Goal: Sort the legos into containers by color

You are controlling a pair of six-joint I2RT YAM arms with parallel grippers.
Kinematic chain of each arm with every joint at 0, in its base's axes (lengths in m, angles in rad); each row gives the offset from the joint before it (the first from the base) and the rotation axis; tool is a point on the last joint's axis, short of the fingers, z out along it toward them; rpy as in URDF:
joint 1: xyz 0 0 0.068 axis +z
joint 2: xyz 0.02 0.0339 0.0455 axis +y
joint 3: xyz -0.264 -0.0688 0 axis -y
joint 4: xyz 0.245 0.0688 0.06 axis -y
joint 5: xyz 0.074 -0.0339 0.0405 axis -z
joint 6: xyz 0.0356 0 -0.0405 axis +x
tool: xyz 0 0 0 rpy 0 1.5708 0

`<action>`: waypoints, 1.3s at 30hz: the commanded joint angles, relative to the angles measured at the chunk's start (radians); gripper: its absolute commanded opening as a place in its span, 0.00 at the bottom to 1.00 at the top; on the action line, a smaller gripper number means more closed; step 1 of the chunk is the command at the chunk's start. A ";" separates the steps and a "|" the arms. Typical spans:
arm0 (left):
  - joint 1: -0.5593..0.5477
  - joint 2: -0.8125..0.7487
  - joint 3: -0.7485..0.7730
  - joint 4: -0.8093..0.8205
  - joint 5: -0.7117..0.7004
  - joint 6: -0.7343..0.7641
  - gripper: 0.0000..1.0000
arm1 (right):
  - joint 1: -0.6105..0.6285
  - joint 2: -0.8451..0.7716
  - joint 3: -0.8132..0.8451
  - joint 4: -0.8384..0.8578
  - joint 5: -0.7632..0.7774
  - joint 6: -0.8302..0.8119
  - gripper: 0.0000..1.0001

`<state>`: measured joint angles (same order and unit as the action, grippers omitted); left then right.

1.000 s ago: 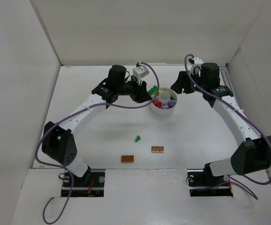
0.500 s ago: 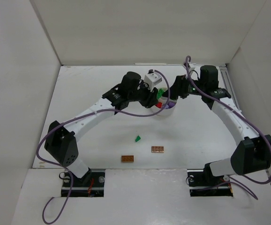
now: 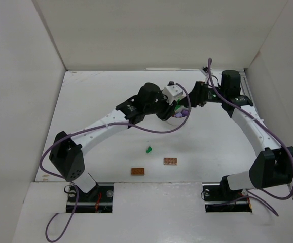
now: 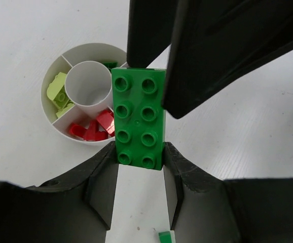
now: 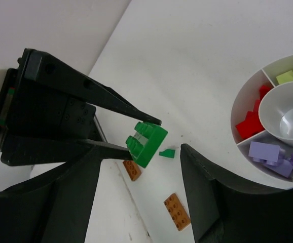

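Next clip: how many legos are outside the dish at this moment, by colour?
Green: 2, the green brick in the left gripper and a small green piece on the table.
Orange-brown: 2 orange-brown bricks, on the table.
Total: 4.

Room above the round white compartmented dish (image 4: pixel 50 83) is tight; the left gripper (image 4: pixel 139 152), clamped on a green studded brick (image 4: pixel 139 111), hangs over it; the right gripper (image 5: pixel 141 149), fingers spread wide, crowds in beside that brick; the white table (image 3: pixel 96 101) left of the dish offers passage; nearer the bases lie a small green piece (image 3: pixel 148 149) and two orange-brown bricks (image 3: pixel 138 171); white walls (image 3: pixel 30 76) fence three sides.
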<state>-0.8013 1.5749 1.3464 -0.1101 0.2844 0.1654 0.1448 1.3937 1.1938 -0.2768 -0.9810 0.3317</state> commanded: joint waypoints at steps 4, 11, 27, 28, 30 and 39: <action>-0.041 -0.038 0.013 0.029 -0.047 0.026 0.00 | 0.010 0.016 0.021 0.028 -0.067 -0.003 0.51; -0.050 -0.038 0.022 0.047 -0.070 0.006 0.00 | 0.019 0.016 0.039 -0.032 -0.026 -0.049 0.19; -0.013 -0.203 -0.160 0.081 -0.131 -0.164 1.00 | -0.037 -0.022 0.105 -0.137 0.525 -0.129 0.00; 0.034 -0.220 -0.177 0.081 -0.104 -0.194 1.00 | -0.037 -0.022 0.105 -0.147 0.562 -0.146 0.00; 0.098 -0.249 -0.228 0.093 -0.068 -0.306 1.00 | -0.037 -0.010 0.105 -0.147 0.643 -0.157 0.00; 0.398 -0.178 -0.354 0.084 0.200 -0.538 1.00 | 0.036 0.123 0.062 0.057 0.803 -0.249 0.00</action>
<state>-0.3920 1.3735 1.0237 -0.0410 0.3630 -0.2798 0.1555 1.4784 1.2499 -0.3058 -0.2672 0.1310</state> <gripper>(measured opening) 0.997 0.194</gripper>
